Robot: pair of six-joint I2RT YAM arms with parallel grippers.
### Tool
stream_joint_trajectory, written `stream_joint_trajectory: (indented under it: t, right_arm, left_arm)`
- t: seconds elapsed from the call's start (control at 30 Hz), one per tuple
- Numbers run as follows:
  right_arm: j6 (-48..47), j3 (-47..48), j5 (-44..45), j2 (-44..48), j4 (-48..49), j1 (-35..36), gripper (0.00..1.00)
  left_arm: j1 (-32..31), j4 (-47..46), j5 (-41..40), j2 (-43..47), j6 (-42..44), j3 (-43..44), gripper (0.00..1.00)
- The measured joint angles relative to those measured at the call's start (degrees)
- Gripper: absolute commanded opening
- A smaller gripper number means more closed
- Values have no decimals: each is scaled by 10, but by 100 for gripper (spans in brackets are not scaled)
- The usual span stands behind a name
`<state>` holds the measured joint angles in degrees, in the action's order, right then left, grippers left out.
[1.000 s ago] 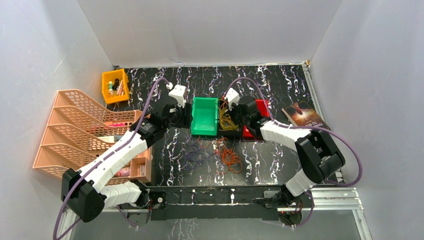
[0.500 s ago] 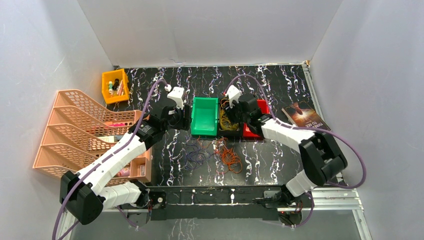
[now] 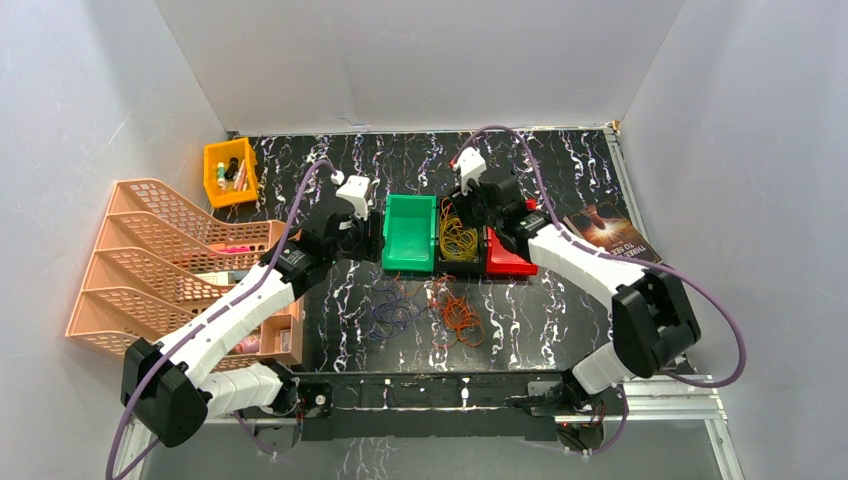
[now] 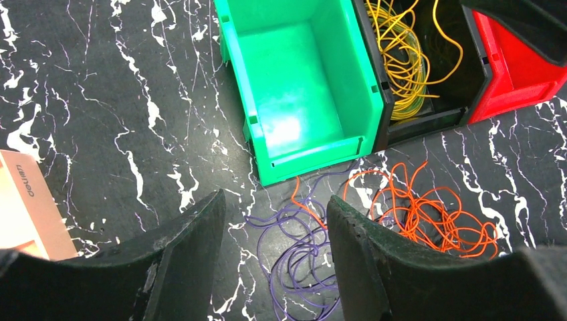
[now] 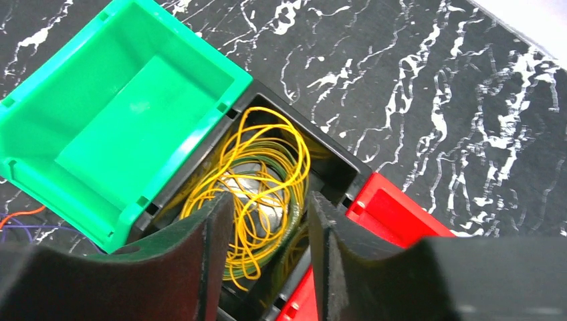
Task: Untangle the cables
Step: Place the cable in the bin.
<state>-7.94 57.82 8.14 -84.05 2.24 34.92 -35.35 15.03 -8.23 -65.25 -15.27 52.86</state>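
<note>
Hovering parted and empty, the right end effector [image 5: 266, 221] hangs over the yellow cables [image 5: 257, 194] in the black bin [image 5: 337, 170]; the left end effector [image 4: 274, 221], likewise, faces the purple cables [image 4: 297, 257] and orange cables [image 4: 428, 217] on the tabletop [image 4: 100, 100]. The strands look light, limp and snag-prone, so pinch an outlying loop. Bin walls crowd the far side; the near tabletop gives room.

Four bins [image 3: 408, 263] (one yellow, apart), seemingly three cable bunches [image 3: 460, 318], one book [image 3: 610, 233].
</note>
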Motion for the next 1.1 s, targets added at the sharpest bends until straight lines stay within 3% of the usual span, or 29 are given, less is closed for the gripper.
stream_joint_trajectory:
  t: [0.2, 0.37, 0.6, 0.83, 1.1]
  right_arm:
    - [13, 41, -29, -63, -31, 0, 24]
    - [18, 82, -39, -124, -70, 0, 19]
    - [23, 83, -50, -140, -84, 0, 11]
    - [43, 82, -89, -192, -70, 0, 10]
    - [52, 80, -126, -163, -67, 0, 23]
  left_arm:
    - [0, 0, 3, 0, -4, 0, 56]
    - [0, 0, 3, 0, -4, 0, 57]
    - [0, 0, 3, 1, -9, -14, 57]
    - [0, 0, 5, 1, -9, -15, 57]
    - [0, 0, 7, 1, -10, -15, 57]
